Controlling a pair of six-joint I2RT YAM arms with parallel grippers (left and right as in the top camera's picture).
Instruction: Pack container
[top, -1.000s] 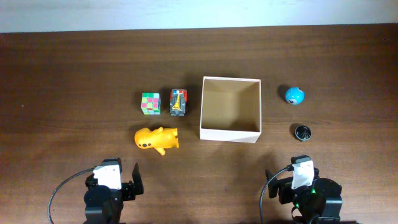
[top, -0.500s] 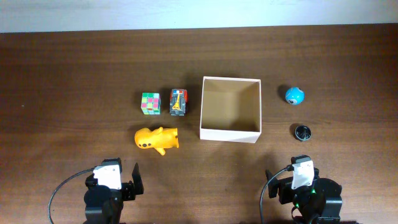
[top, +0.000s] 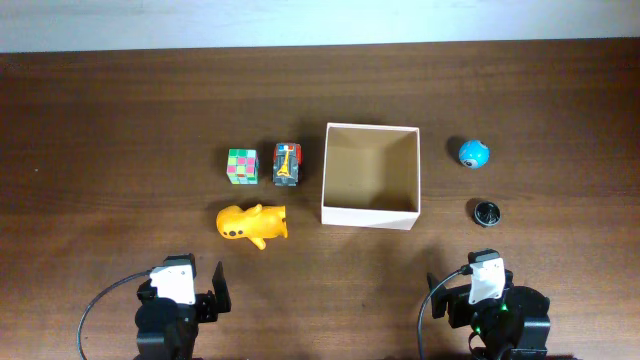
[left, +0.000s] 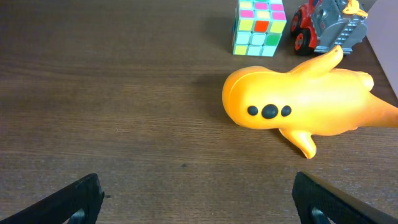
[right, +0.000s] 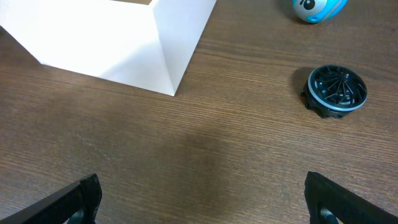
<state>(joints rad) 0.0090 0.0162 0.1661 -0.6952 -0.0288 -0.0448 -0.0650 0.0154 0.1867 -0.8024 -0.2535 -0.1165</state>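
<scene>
Overhead, container (top: 368, 217) ahead-left of right pincer (top: 473, 292), well apart

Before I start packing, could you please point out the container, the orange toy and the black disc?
container (top: 370, 219), overhead view, on its pale front wall.
orange toy (left: 298, 99), left wrist view, middle of its body.
black disc (right: 336, 91), right wrist view, its centre.

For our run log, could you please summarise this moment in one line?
pack: not begun | box empty | toys: all outside | left gripper open | right gripper open
</scene>
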